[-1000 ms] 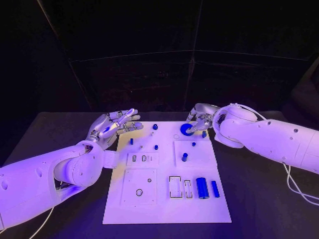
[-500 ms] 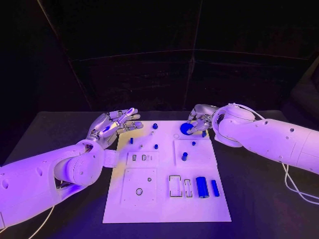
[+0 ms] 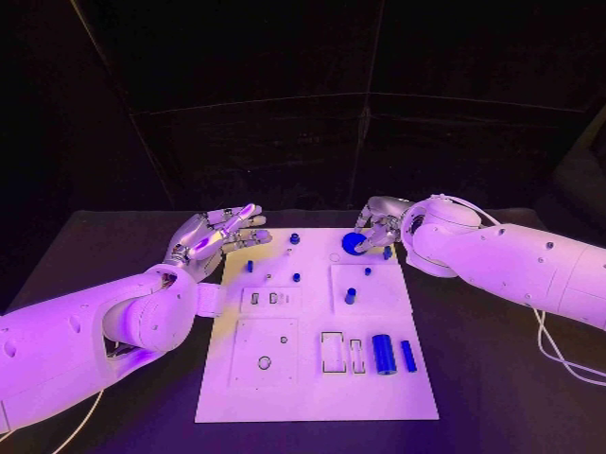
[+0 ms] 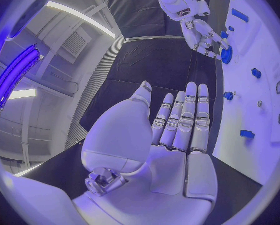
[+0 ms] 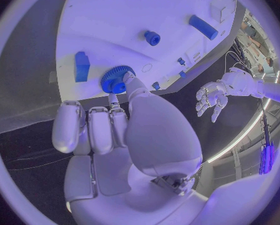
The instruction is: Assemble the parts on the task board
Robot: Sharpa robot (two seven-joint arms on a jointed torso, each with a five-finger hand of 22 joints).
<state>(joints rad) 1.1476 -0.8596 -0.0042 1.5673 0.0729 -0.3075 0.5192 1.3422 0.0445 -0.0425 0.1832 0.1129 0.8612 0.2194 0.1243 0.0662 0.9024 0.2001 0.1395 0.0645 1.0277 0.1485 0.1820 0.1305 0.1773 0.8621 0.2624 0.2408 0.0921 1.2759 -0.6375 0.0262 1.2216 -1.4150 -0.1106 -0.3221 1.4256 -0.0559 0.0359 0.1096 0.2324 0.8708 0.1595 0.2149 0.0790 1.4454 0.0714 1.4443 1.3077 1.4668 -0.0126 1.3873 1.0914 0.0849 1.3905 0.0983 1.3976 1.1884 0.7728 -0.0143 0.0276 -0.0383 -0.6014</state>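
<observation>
One blue gear (image 3: 354,243), pinched by the right hand (image 3: 379,225) at the task board's (image 3: 317,397) one o'clock corner, looks poised for seating, while the left hand (image 3: 221,236) waits empty and spread at ten o'clock.

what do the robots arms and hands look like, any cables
Both arms are smooth, rounded white shells with small dark screw holes. Each ends in a silver metal hand, left hand and right hand, with segmented fingers and a pale, smooth palm shell. Thin white cables hang under the right arm and the left arm.
</observation>
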